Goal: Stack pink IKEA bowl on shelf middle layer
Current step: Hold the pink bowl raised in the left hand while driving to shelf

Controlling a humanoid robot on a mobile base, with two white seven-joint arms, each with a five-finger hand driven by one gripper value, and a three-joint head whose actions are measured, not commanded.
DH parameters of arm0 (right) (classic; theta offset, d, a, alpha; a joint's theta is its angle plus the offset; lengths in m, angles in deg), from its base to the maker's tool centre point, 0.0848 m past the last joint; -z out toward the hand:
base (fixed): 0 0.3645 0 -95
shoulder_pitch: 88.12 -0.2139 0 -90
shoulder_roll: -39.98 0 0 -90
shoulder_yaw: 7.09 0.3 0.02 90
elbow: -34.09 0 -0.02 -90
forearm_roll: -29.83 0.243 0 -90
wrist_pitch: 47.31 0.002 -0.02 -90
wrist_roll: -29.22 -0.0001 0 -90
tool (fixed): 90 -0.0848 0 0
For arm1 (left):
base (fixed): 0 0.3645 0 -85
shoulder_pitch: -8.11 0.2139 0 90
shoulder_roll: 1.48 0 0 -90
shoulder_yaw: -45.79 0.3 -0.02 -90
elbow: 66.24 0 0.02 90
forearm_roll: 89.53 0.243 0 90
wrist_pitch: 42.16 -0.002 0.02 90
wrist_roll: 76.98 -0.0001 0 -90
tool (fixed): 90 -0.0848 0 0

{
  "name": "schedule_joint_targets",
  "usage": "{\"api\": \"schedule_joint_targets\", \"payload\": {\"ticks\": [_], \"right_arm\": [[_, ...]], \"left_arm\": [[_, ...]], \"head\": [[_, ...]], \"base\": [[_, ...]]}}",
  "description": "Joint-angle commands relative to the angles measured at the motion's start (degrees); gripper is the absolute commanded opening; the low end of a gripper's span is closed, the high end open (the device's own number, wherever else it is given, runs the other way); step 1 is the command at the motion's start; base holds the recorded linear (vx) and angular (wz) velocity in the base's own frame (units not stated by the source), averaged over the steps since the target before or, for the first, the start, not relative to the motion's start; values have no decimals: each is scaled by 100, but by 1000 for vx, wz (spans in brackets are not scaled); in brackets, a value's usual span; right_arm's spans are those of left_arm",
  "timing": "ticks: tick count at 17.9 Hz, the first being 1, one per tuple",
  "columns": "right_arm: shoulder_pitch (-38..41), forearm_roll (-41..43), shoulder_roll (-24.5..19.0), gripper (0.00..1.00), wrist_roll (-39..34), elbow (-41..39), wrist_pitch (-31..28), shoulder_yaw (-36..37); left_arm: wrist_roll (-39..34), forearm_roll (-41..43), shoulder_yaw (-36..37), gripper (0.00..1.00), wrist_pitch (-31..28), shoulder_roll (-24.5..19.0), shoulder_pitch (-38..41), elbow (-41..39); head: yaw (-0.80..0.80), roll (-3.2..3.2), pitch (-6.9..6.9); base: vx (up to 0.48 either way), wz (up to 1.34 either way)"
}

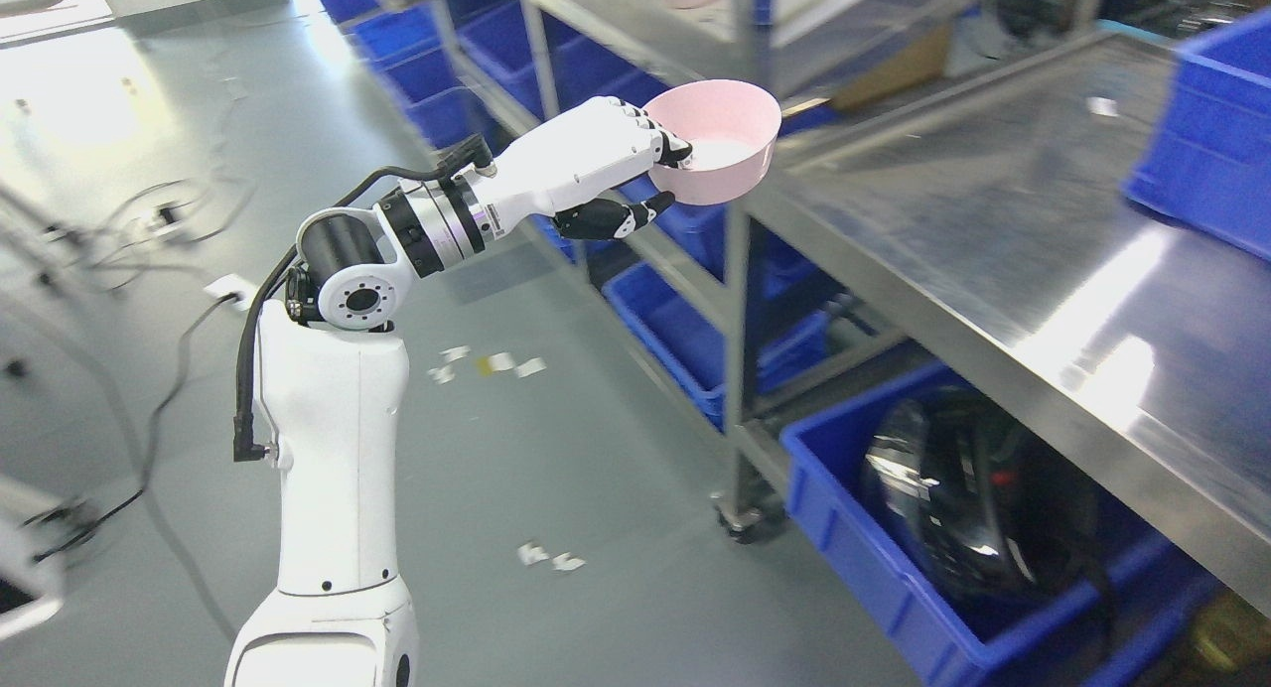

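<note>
Your left hand [635, 166] has the pink bowl [717, 141] pinched by its near rim, fingers inside and thumb underneath, hanging just off the steel shelf's [953, 230] left front corner, so keep it level and clear the upright post [737, 310].

Left robot hand [621, 166] gripping pink bowl [717, 141] beside steel shelf [973, 220], above blue bins [894, 558].

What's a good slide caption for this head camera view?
Left hand holds a pink bowl by its rim beside the steel shelf, above blue bins.
</note>
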Motion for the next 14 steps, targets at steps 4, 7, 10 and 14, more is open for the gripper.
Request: {"api": "schedule_joint_targets", "payload": {"ticks": [4, 7, 10, 14], "right_arm": [[18, 0, 100, 100, -56, -100, 4, 0], [18, 0, 100, 100, -56, -100, 4, 0], [18, 0, 100, 100, -56, -100, 4, 0], [27, 0, 100, 100, -56, -100, 4, 0]], "left_arm": [[-12, -1, 4, 2, -15, -99, 2, -69], [-12, -1, 4, 2, -15, -99, 2, -69], [-3, -1, 12, 2, -15, -99, 2, -69], [-3, -1, 30, 2, -15, -99, 2, -69]], "head": [[0, 0, 0], [0, 0, 0], [0, 0, 0], [0, 0, 0]], "base": [[76, 1696], [67, 1353], [55, 935], [84, 354]]}}
